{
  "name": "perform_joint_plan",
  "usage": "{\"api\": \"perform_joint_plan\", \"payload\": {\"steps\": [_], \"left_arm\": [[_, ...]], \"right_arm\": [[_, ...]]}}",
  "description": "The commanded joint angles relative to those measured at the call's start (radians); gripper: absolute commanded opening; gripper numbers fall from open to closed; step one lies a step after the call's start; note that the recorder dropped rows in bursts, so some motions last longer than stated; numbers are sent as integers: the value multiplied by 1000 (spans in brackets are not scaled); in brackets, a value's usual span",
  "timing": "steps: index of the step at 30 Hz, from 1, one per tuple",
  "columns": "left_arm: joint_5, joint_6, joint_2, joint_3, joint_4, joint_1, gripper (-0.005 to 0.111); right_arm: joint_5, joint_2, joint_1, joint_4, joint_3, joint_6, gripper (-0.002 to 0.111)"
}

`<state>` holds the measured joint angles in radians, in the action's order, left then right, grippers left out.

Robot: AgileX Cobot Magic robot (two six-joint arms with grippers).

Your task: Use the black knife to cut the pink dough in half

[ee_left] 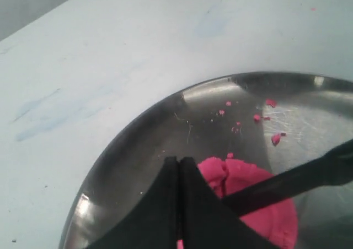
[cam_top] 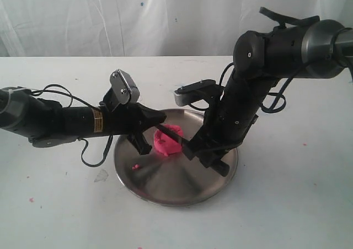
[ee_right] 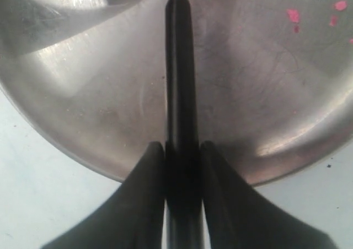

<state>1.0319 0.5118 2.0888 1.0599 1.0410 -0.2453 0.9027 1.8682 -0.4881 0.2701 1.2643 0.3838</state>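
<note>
The right gripper (ee_right: 182, 150) pinches the black knife (ee_right: 179, 67) by its handle, a finger pressed to each side, with the blade running straight out over the steel plate (ee_right: 83, 95). In the exterior view the right gripper (cam_top: 207, 150) sits low over the plate (cam_top: 182, 188), and the knife (cam_top: 175, 135) slants across to the pink dough (cam_top: 168, 141), which lies near the plate's middle. The left gripper (ee_left: 179, 174) has its fingers pressed together with the tip end of the knife's blade between them, and its tip is over the far left side of the dough (ee_left: 265, 205); whether it actually touches cannot be told. The knife (ee_left: 292, 180) crosses the top of the lump there. Small pink crumbs (ee_left: 265, 117) are scattered on the plate beyond.

This looks like the cutting step itself, with the blade laid across the dough. The next move calls for steady downward pressure through to the metal, with the left gripper keeping hold of the blade's tip end.
</note>
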Motion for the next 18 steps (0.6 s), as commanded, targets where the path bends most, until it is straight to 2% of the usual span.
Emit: {"api": "perform_joint_plan", "payload": {"steps": [1,4,6,13,18], "left_arm": [[-93,-18,-14,1,-114,1,0],[-186,-23,7,1,-150,1,0],[-196,-49,26,1,-149,1,0],[-117,-67,41,1,-122,1,0],[-4,-67,28,1,-119,1,0]], "right_arm": [[-2,-3,0,9,4,4,0],[-2,-3,0,9,4,4,0],[-2,-3,0,9,4,4,0],[-2,-3,0,9,4,4,0],[-6,-3,0,9,4,4,0]]}}
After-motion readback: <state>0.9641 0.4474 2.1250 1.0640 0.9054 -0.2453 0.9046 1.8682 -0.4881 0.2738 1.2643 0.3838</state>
